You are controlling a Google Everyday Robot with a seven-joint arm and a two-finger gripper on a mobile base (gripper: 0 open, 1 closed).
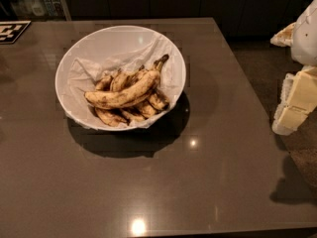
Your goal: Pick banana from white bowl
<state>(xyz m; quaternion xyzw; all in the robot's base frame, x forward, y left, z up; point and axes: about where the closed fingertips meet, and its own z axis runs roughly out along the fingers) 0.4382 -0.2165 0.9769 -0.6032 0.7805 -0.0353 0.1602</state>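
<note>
- The banana (pixel 124 94), the longest one, curved and spotted with a dark stem tip pointing up and to the right, lies across the top of the pile inside the white bowl (pixel 109 41).
- No hand touches it, so by my reading it has not yet been picked.
- Shorter bananas (pixel 131 114) lie under and just beside it, touching it. All of them rest on crumpled white paper (pixel 84 71) lining the bowl.
- The bowl stands on the dark bench (pixel 148 182), toward the far left part of it. A black-and-white marker (pixel 11 31) lies at the far left corner, well apart from the bowl.
- The hand (pixel 294 103) hangs at the right edge of the view, beyond the bench edge and well apart from the bowl. I cannot tell whether it is open or closed, but it holds nothing I can see.
- Judged from this, the task is at its very start: the reach over the bowl, the descent onto the top banana, the grip and the lift out all remain to be done.
</note>
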